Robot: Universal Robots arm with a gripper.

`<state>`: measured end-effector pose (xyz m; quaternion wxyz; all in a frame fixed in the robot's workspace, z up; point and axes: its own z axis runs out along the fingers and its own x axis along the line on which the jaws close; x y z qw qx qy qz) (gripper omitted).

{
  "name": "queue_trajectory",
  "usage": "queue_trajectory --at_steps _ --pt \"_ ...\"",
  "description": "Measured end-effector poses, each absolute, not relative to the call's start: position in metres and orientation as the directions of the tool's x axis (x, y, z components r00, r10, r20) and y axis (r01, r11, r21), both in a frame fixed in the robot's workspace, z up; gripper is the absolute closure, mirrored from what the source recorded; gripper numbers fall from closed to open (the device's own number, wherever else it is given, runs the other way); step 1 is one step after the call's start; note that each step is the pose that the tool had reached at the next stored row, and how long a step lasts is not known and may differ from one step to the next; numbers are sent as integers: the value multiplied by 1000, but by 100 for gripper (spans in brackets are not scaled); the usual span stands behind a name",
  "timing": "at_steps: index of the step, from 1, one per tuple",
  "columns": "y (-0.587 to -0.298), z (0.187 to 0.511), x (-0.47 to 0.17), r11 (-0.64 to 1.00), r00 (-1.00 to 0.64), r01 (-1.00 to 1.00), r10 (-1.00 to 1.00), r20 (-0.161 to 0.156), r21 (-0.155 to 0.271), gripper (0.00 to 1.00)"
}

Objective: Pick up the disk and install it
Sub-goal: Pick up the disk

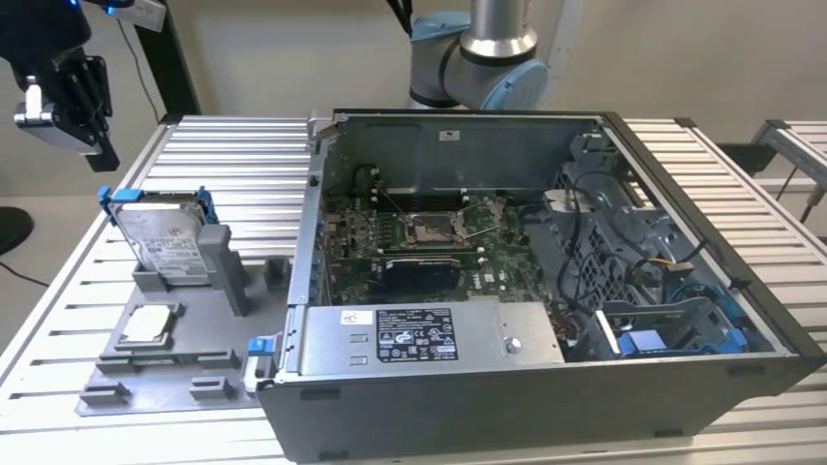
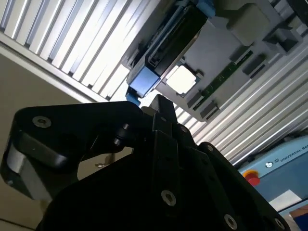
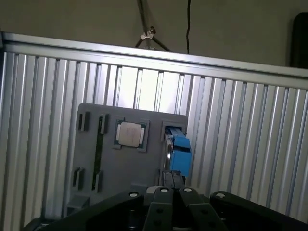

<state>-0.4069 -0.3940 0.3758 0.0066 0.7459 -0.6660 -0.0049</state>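
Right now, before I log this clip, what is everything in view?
disk: one, silver-grey in a blue carrier, standing in the fixture
chip: one, silver, lying on the fixture
fixture: one, grey, at the exterior view's left on the table
computer case: one, dark grey, open
power-supply box: one, grey, inside the case
table: one, slatted aluminium
arm: one, silver and blue, behind the case
gripper: one, black, above the disk, apart from it

Silver-grey, white-labelled, blue-framed disk (image 1: 168,240), on edge in grey holder (image 1: 230,266), exterior view's left.
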Motion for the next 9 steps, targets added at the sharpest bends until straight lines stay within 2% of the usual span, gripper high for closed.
queue_trajectory --at_steps 1,2,9 --pt "-394 376 -407 -113 113 -993 -994 1 16 100" --pt "-394 376 -407 -113 113 -993 -994 1 16 0" --pt "-394 376 -407 -113 113 -993 -994 1 17 0"
